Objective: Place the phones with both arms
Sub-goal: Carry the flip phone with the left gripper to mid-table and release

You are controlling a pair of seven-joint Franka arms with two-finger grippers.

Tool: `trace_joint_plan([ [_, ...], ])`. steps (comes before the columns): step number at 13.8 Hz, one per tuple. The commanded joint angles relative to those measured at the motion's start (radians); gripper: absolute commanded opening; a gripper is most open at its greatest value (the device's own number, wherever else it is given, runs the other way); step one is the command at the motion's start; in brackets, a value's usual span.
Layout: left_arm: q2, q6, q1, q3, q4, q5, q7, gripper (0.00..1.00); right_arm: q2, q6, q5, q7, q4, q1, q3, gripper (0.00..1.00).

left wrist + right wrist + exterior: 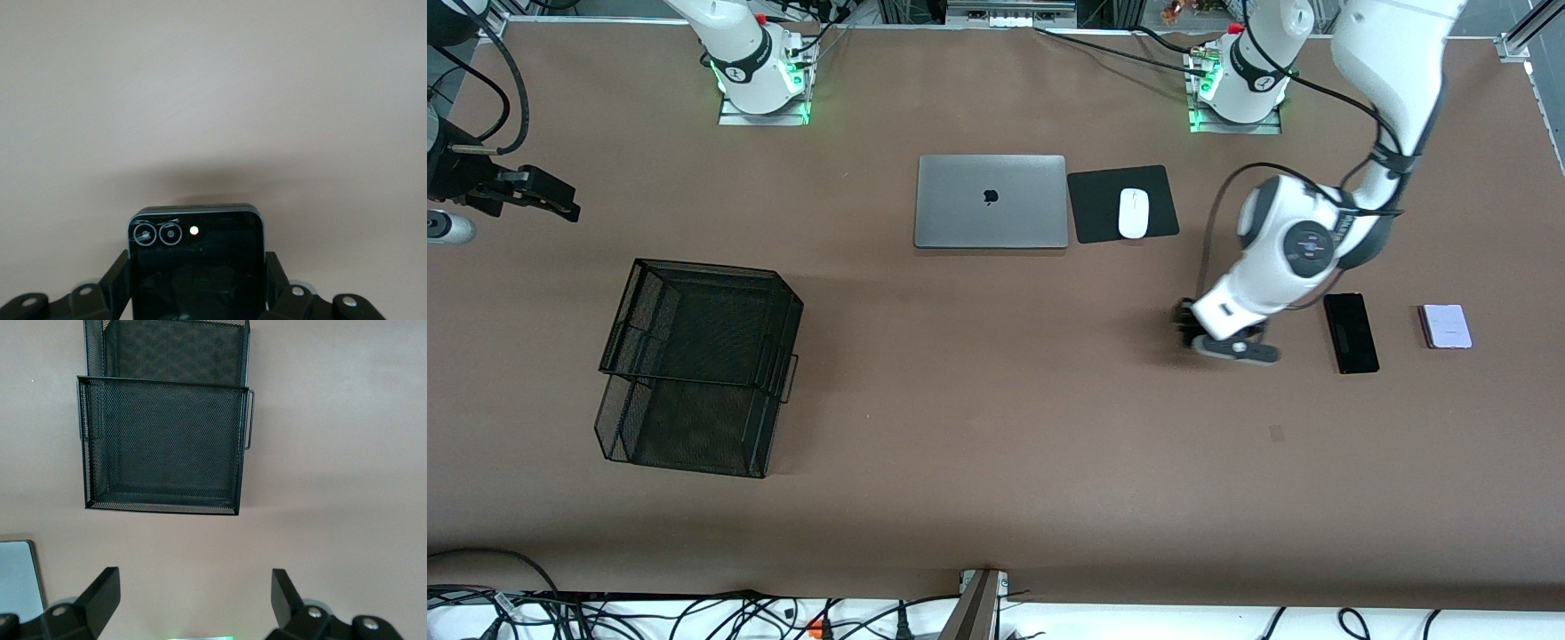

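Left end effector [197,303] clamped on the small black phone [195,263]
Beside the slim black phone [1351,332]; right end effector [195,593], wide apart, waits over the table [996,462].

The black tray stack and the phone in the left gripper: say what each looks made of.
Tray stack: probably thin metal wire mesh, matt black; the table shows through its fine weave, and it has a thin wire handle.
Small black phone, clamped in the left gripper: glossy, likely glass, with glints on the face and lens rings; a paler, possibly metal rim.
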State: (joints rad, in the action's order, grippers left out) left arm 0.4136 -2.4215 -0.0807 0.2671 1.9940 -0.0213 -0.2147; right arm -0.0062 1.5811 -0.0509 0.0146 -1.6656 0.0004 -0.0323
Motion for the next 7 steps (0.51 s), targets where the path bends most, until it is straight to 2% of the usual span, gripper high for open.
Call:
trace_joint_plan([
  [1, 0.153, 0.056, -0.089, 0.058, -0.235, -0.009, -0.267, 0.26, 0.000, -0.007, -0.004, 0.015, 0.010, -0.002, 0.006, 1.00],
  [2, 0.197, 0.055, -0.138, 0.058, -0.291, -0.008, -0.363, 0.32, 0.000, -0.007, -0.004, 0.015, 0.010, -0.002, 0.006, 1.00],
  [3, 0.230, 0.053, -0.181, 0.058, -0.338, -0.008, -0.470, 0.48, 0.000, -0.009, -0.004, 0.013, 0.010, -0.002, 0.006, 1.00],
  [4, 0.249, 0.052, -0.212, 0.058, -0.371, -0.009, -0.585, 0.99, 0.000, -0.010, -0.004, 0.015, 0.010, -0.002, 0.008, 1.00],
  [5, 0.248, 0.053, -0.221, 0.057, -0.374, -0.011, -0.651, 1.00, 0.000, -0.009, -0.004, 0.013, 0.010, -0.002, 0.008, 1.00],
  [7, 0.240, 0.070, -0.200, 0.057, -0.365, -0.017, -0.651, 1.00, 0.000, -0.009, -0.004, 0.013, 0.010, -0.002, 0.008, 1.00],
])
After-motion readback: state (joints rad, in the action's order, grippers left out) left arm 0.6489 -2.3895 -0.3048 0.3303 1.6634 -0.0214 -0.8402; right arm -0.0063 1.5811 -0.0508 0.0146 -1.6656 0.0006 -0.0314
